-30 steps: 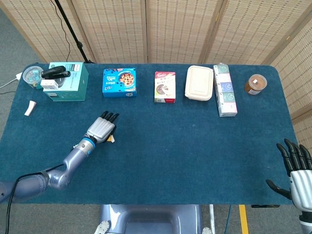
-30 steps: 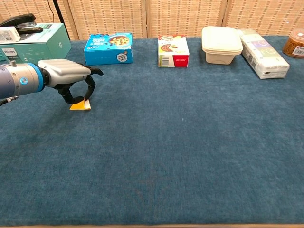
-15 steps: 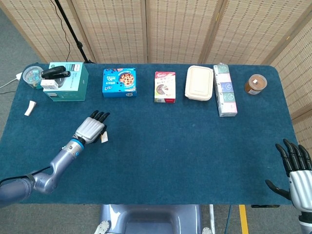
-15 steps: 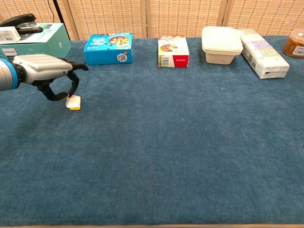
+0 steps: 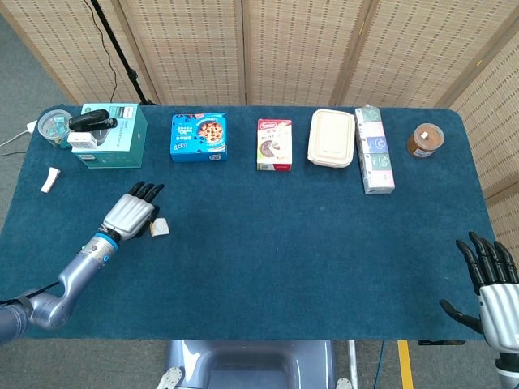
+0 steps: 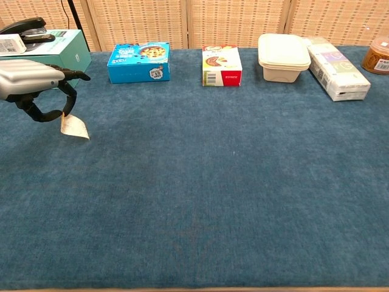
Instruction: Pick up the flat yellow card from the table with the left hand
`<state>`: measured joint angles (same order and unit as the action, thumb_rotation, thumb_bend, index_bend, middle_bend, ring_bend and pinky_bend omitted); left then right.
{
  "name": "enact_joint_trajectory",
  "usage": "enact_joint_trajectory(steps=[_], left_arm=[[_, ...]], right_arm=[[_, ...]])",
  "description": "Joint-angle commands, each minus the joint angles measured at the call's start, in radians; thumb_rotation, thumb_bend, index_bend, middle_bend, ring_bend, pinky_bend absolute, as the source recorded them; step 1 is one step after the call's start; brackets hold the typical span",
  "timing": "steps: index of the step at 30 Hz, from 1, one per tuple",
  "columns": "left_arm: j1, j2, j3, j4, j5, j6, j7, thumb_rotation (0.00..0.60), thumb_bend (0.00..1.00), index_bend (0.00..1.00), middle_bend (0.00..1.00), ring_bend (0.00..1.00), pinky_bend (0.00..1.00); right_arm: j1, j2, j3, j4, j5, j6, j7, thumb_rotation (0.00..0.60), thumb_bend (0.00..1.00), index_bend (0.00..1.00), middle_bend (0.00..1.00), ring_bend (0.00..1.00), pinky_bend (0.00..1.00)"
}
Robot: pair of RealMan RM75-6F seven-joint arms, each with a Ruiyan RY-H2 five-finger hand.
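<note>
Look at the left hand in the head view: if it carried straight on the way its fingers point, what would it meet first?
Probably the blue cookie box. The left hand, pinching the card, points up and slightly right toward it over bare table, though depth is uncertain.

Woven wicker folding screens [image 5: 300, 49] behind blue-carpeted table [image 5: 308, 235]; grey floor [image 5: 24, 73]; black stand pole [image 5: 117, 44] at left.
</note>
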<state>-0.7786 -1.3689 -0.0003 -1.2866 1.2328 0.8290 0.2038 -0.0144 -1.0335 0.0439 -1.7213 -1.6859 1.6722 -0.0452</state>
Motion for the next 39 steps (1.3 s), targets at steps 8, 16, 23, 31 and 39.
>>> enact_joint_trajectory(steps=[8, 16, 23, 31, 39], left_arm=[[0.013, 0.055, -0.031, -0.108, 0.075, 0.069, -0.027, 0.600, 0.50, 0.69, 0.00, 0.00, 0.00], [-0.035, -0.027, -0.078, -0.141, 0.144, 0.089, -0.029, 0.600, 0.50, 0.69, 0.00, 0.00, 0.00], [-0.086, -0.186, -0.082, -0.053, 0.195, 0.063, -0.044, 0.600, 0.50, 0.69, 0.00, 0.00, 0.00], [-0.070, -0.217, -0.043, 0.000, 0.210, 0.049, -0.096, 0.600, 0.50, 0.69, 0.00, 0.00, 0.00], [-0.020, -0.124, -0.002, -0.019, 0.244, 0.090, -0.167, 0.600, 0.50, 0.69, 0.00, 0.00, 0.00]], right_arm=[[-0.003, 0.005, -0.001, -0.001, -0.002, 0.006, 0.009, 0.600, 0.00, 0.00, 0.00, 0.00, 0.00], [-0.003, 0.006, 0.001, 0.001, 0.001, 0.006, 0.015, 0.600, 0.00, 0.00, 0.00, 0.00, 0.00], [0.000, 0.008, 0.004, 0.004, 0.010, 0.000, 0.021, 0.600, 0.00, 0.00, 0.00, 0.00, 0.00], [-0.002, 0.009, 0.007, 0.008, 0.016, 0.003, 0.027, 0.600, 0.00, 0.00, 0.00, 0.00, 0.00], [0.001, 0.006, 0.003, 0.004, 0.011, -0.004, 0.017, 0.600, 0.00, 0.00, 0.00, 0.00, 0.00]])
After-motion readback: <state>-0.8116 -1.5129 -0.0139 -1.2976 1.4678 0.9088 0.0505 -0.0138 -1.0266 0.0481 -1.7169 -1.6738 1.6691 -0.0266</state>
